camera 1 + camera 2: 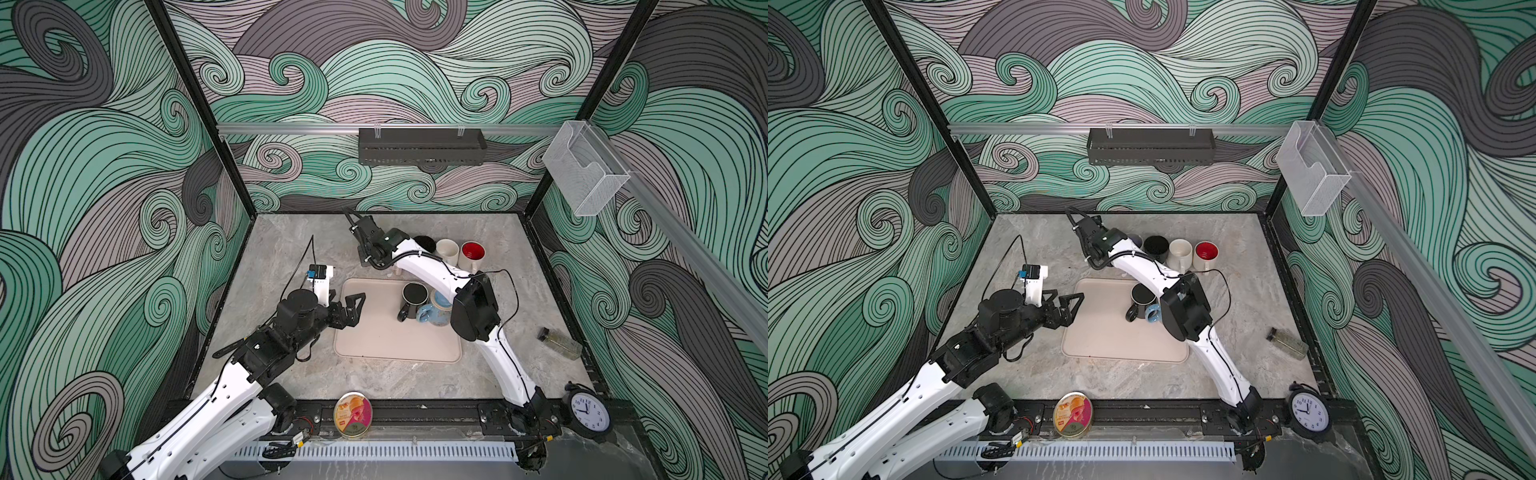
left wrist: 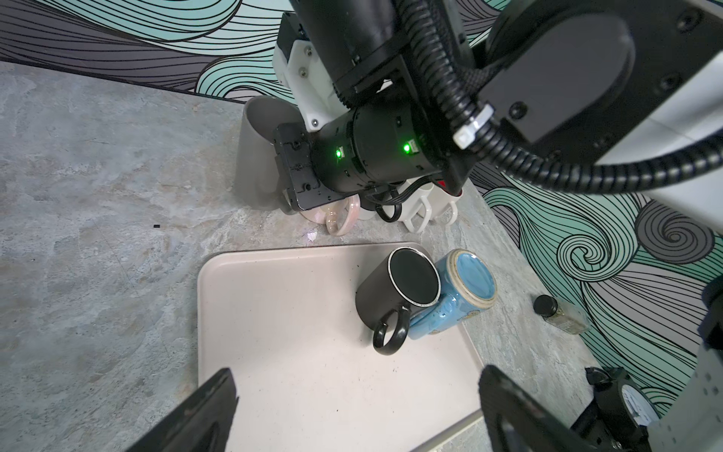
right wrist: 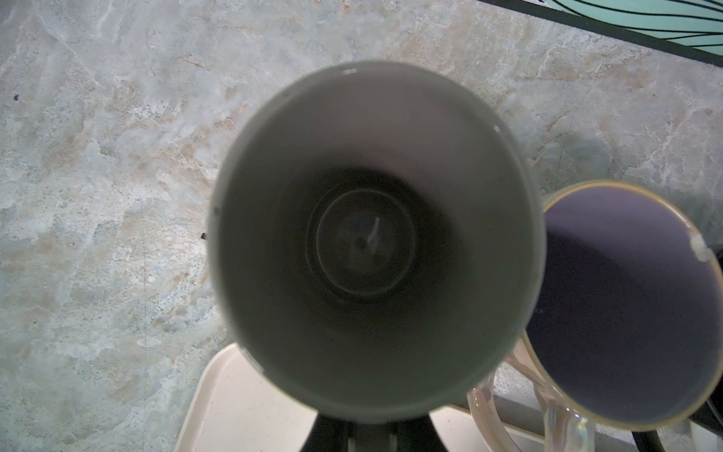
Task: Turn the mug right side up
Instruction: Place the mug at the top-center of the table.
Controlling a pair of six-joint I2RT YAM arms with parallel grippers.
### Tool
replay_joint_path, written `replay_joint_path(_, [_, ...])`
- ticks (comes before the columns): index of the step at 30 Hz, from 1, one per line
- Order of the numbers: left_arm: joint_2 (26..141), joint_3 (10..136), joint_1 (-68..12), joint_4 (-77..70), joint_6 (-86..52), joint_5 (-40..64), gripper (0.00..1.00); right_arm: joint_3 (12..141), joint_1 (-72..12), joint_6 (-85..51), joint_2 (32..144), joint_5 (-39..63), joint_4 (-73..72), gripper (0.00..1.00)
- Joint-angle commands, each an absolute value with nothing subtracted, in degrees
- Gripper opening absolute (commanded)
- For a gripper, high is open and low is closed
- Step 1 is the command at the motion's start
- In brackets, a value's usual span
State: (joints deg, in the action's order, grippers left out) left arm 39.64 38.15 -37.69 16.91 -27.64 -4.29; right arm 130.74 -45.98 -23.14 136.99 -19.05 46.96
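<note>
L end effector (image 1: 359, 309): jaws wide apart, empty, over tray's (image 1: 374, 345) L edge. R end effector (image 3: 354, 432): closed at rim of grey mug (image 3: 371, 242); grip hidden, couldn't tell if held. Grey mug stood mouth-up on table (image 1: 291, 249) at back. Black mug (image 1: 414, 294) sat base-up on tray, axis vertical, right of L end effector, handle twd front. Blue mug (image 1: 432, 316) against it, also base-up. L arm nearer, prob. next pick.

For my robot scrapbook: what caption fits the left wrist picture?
Open left gripper faces a black mug and a blue mug, both bottom-up, side by side on the beige tray.
</note>
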Motion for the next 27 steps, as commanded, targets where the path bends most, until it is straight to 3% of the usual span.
replay_joint_path(1, [39.5,38.7,-38.0,17.4,-27.0,-5.0,0.98,133.5,-45.5,-24.3,137.7,-20.7,44.2,0.00])
replay_joint_path(27, [38.1,37.5,-38.0,17.6,-27.4,-4.7,0.98,132.5,-45.4,-28.0,138.6,-21.5,45.2,0.00])
